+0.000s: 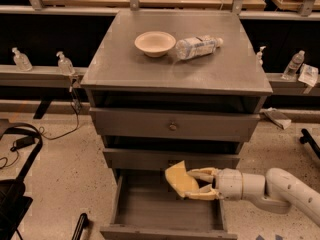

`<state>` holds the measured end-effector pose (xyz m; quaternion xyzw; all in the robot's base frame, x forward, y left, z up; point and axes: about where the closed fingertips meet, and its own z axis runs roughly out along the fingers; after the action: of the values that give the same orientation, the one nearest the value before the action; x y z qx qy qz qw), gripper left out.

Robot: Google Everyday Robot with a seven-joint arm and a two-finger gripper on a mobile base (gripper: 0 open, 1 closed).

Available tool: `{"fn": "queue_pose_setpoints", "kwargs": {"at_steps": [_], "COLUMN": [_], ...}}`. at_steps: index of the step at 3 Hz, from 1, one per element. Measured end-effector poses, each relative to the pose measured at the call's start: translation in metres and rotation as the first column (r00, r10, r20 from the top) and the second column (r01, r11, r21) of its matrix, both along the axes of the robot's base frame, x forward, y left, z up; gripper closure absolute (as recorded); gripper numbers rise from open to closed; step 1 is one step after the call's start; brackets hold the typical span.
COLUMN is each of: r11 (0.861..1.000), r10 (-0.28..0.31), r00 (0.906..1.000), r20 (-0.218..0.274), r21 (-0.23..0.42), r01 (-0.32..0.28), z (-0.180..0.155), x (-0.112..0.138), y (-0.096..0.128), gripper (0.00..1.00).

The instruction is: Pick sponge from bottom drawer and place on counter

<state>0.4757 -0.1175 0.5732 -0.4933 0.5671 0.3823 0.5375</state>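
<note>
The pale-yellow sponge is held in my gripper, whose cream fingers are shut on it from the right. It hangs above the open bottom drawer, just in front of the middle drawer front. My white arm reaches in from the lower right. The grey counter is the cabinet top above, well higher than the sponge.
A cream bowl and a plastic water bottle lying on its side sit on the back of the counter. Two partly open drawers with round knobs are above the open bottom drawer. Small bottles stand on side ledges. Black equipment sits at lower left.
</note>
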Motion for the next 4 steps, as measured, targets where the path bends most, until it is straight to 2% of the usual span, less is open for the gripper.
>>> {"fn": "queue_pose_setpoints", "kwargs": {"at_steps": [1,2,3,4], "r11": [1.000,1.000,0.999,0.996], "r10": [0.006,0.013,0.052,0.075], "r00": [0.9985,0.9999,0.9978,0.9932], "r20": [-0.054,-0.005,0.041,0.089], "r21": [0.030,0.008,-0.016,-0.058], "r01": [-0.005,-0.013,-0.052,-0.070], "z": [0.027,0.086,0.148,0.191], "x": [0.019,0.040,0.065,0.081], "y": [-0.008,-0.028,-0.040,-0.049], "gripper": [1.00,1.00,1.00,1.00]}}
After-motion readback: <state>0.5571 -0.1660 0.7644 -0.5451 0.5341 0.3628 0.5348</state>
